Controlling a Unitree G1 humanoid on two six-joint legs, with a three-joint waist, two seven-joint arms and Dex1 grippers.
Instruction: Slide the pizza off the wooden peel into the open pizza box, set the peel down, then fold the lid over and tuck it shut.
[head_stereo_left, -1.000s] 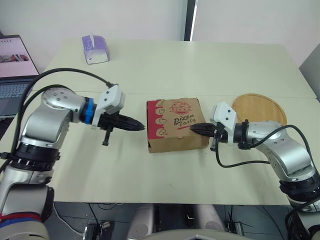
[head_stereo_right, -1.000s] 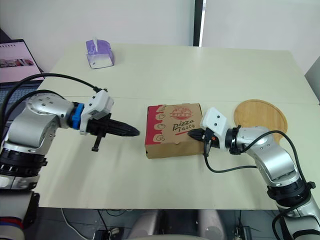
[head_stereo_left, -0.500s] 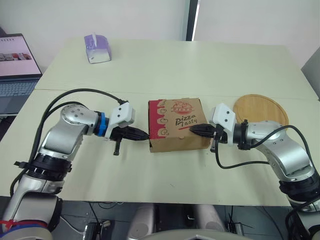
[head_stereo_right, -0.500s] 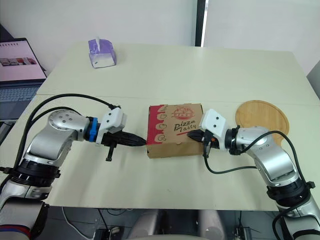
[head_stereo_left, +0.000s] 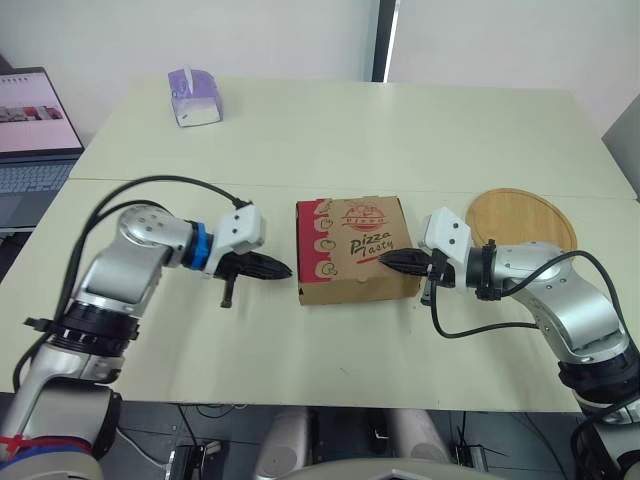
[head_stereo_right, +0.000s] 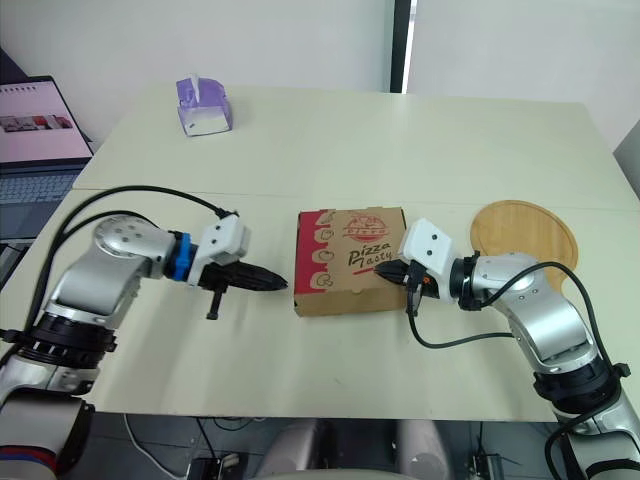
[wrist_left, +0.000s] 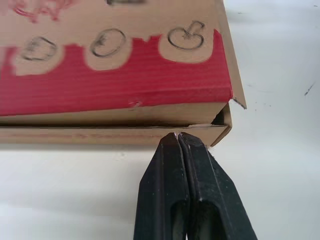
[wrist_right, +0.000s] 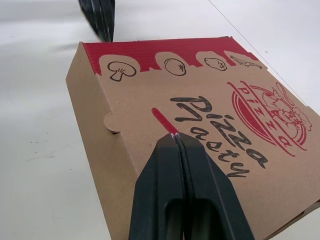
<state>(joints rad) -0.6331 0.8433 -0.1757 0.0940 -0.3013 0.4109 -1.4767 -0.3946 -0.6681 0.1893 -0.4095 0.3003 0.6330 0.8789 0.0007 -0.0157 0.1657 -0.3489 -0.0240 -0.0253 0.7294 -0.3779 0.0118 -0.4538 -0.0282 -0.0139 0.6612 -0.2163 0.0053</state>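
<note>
The pizza box (head_stereo_left: 355, 248), brown with red print, sits closed in the middle of the table. My left gripper (head_stereo_left: 287, 270) is shut and points at the box's left wall, just short of it; in the left wrist view its fingertips (wrist_left: 178, 137) sit at the side wall (wrist_left: 100, 134) near a corner. My right gripper (head_stereo_left: 385, 258) is shut with its tip resting on the lid's right front part (wrist_right: 210, 100). The round wooden peel (head_stereo_left: 520, 215) lies flat on the table right of the box, behind my right arm.
A purple tissue box (head_stereo_left: 190, 97) stands at the back left. An open laptop (head_stereo_left: 30, 130) sits off the table's left edge. Black cables loop from both arms. A seam (head_stereo_left: 300, 183) crosses the table behind the pizza box.
My left gripper came down to the box's left wall, then drew back a little. The right gripper stayed on the lid. The box has not shifted.
</note>
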